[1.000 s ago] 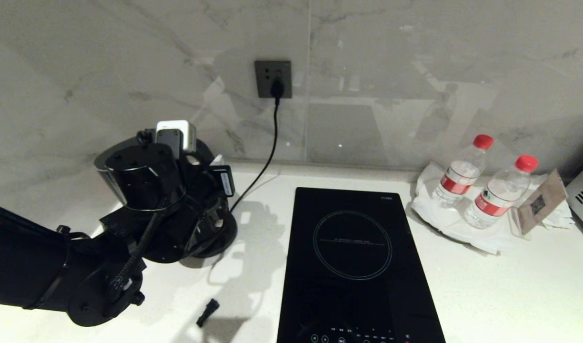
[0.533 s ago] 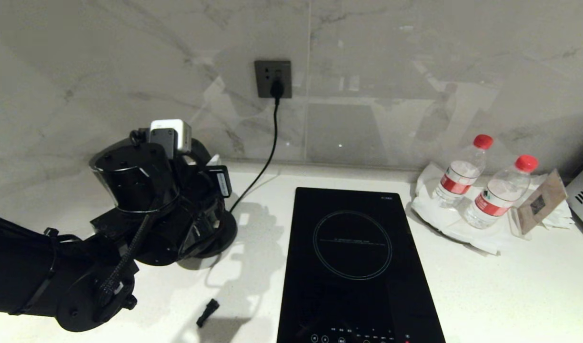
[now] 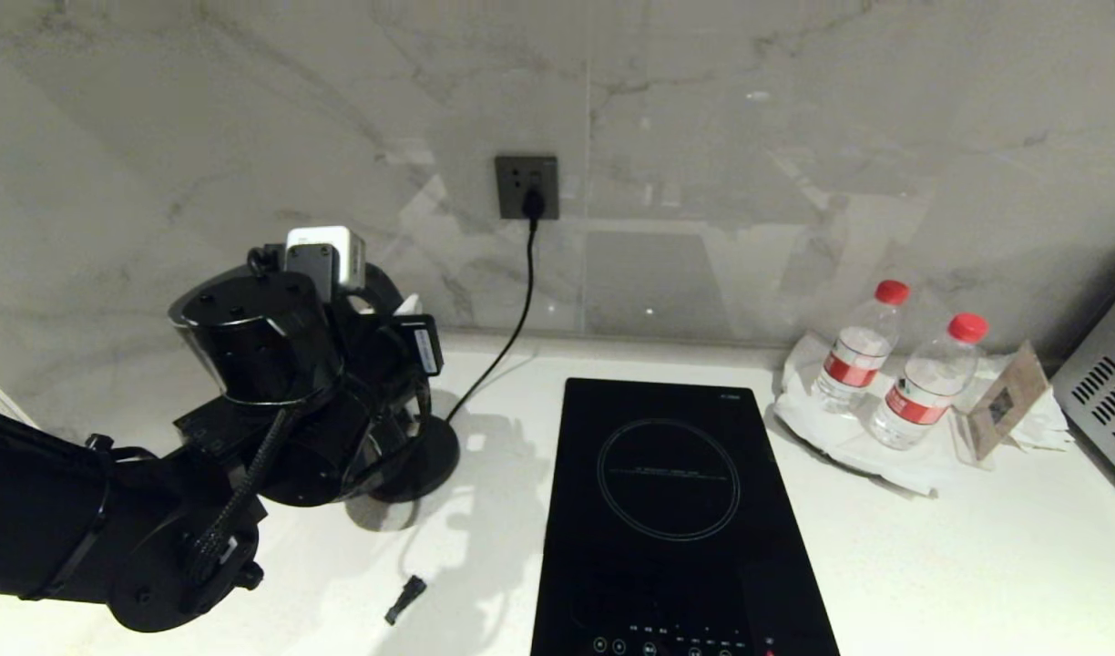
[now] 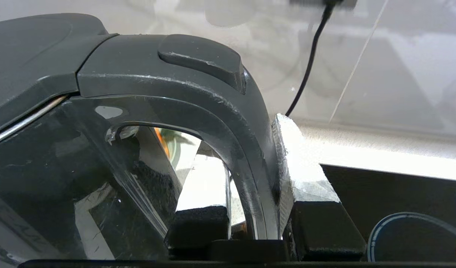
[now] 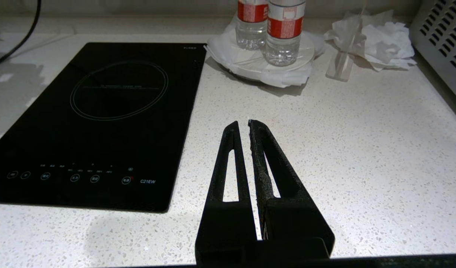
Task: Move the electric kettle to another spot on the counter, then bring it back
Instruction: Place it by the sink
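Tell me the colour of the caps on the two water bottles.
Red, on both water bottles; the caps show best in the head view.

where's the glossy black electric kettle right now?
In the head view it's at the left, the glossy black electric kettle gripped at its handle by the left gripper, over the round black base disc.

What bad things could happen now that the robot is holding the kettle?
The left gripper pinches only the loop handle of the tall glossy black electric kettle, so the jug might swing or slip. The flat round black base disc and its black cord lie close beside it on the white speckled counter; the kettle could snag them.
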Available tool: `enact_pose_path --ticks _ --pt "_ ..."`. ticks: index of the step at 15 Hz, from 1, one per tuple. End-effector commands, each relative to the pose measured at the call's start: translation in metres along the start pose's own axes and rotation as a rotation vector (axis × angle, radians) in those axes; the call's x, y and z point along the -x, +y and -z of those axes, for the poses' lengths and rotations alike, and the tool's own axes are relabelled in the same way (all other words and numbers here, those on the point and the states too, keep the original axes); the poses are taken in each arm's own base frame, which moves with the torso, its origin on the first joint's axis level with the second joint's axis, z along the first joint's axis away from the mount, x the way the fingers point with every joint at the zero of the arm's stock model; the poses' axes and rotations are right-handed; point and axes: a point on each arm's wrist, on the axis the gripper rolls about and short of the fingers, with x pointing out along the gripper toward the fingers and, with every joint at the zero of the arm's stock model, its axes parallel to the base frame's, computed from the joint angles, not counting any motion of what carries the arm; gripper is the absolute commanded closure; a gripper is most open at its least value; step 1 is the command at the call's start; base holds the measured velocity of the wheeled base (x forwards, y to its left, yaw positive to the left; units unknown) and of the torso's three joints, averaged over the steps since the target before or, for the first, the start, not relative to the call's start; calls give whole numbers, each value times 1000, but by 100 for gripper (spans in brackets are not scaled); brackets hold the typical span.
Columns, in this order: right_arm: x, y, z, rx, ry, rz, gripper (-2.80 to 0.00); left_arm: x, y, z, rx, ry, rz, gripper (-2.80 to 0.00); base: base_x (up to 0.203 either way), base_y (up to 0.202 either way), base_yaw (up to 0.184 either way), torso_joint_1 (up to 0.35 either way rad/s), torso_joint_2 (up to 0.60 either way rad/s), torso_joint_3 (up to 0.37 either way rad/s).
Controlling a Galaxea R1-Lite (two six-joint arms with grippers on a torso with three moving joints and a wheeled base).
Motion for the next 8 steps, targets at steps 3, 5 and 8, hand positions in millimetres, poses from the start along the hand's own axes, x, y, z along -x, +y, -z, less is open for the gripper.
enact_pose_path --ticks 3,5,8 --pt "0 0 0 0 0 0 0 0 0 1 1 0 -3 0 0 0 0 1 2 199" --pt "0 0 0 0 0 0 0 1 0 2 0 4 -2 0 0 0 0 0 3 204" --pt "0 0 0 0 0 0 0 1 1 2 0 5 -4 0 0 0 0 -2 -1 202"
